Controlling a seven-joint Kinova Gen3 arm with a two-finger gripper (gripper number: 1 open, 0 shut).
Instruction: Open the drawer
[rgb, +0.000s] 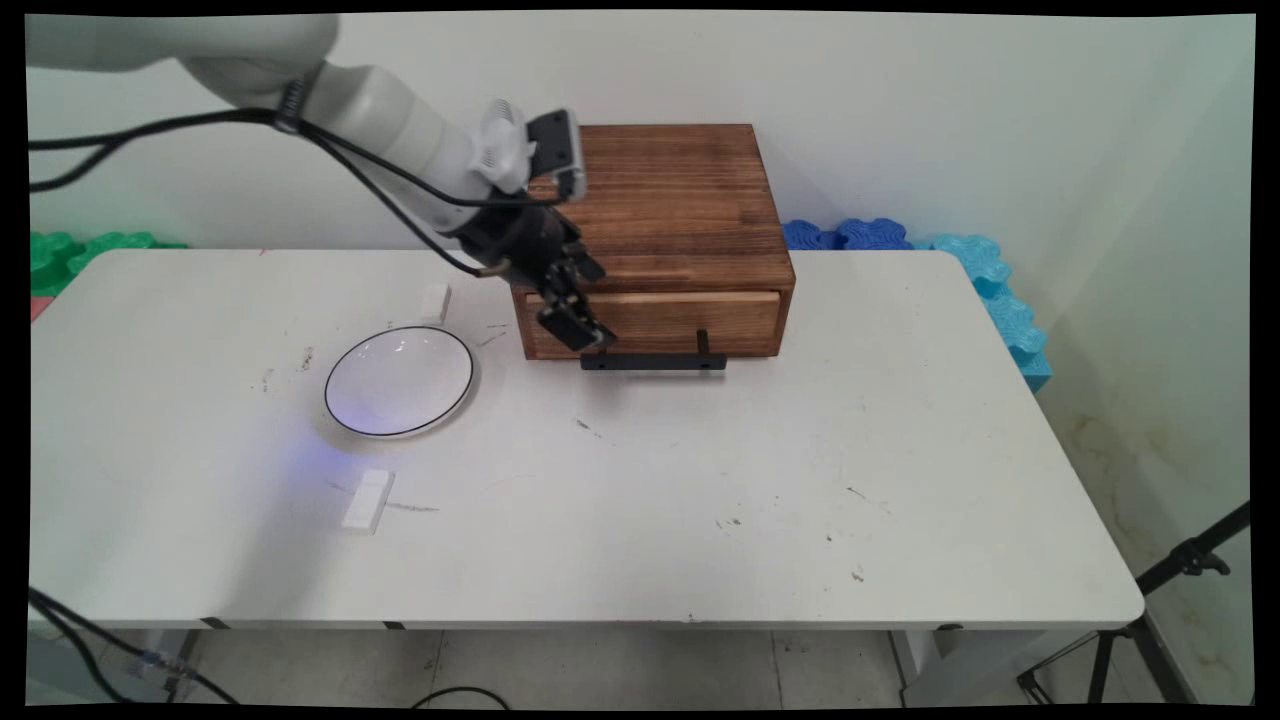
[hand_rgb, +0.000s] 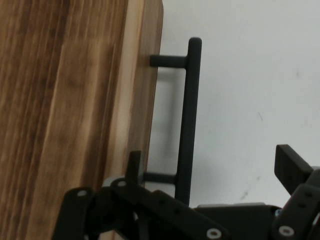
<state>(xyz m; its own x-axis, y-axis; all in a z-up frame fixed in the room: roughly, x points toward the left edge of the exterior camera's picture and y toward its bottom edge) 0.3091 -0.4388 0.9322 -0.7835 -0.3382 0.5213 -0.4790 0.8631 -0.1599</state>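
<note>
A dark wooden box (rgb: 665, 215) stands at the table's back middle, with a lighter drawer front (rgb: 690, 320) facing the near side. A black bar handle (rgb: 655, 362) sticks out from that drawer. My gripper (rgb: 585, 340) hangs at the handle's left end, open. In the hand view the handle (hand_rgb: 187, 115) runs between the fingers of my gripper (hand_rgb: 210, 160). One fingertip (hand_rgb: 134, 162) is still above the box's front edge; the other fingertip (hand_rgb: 292, 162) is out over the table. Neither pad touches the bar.
A white bowl with a black rim (rgb: 400, 385) lies left of the box. One small white block (rgb: 368, 500) rests nearer the front, another (rgb: 435, 300) behind the bowl. Blue foam tiles (rgb: 1000, 290) and green ones (rgb: 70, 255) lie past the table's ends. A tripod (rgb: 1150, 610) stands at the lower right.
</note>
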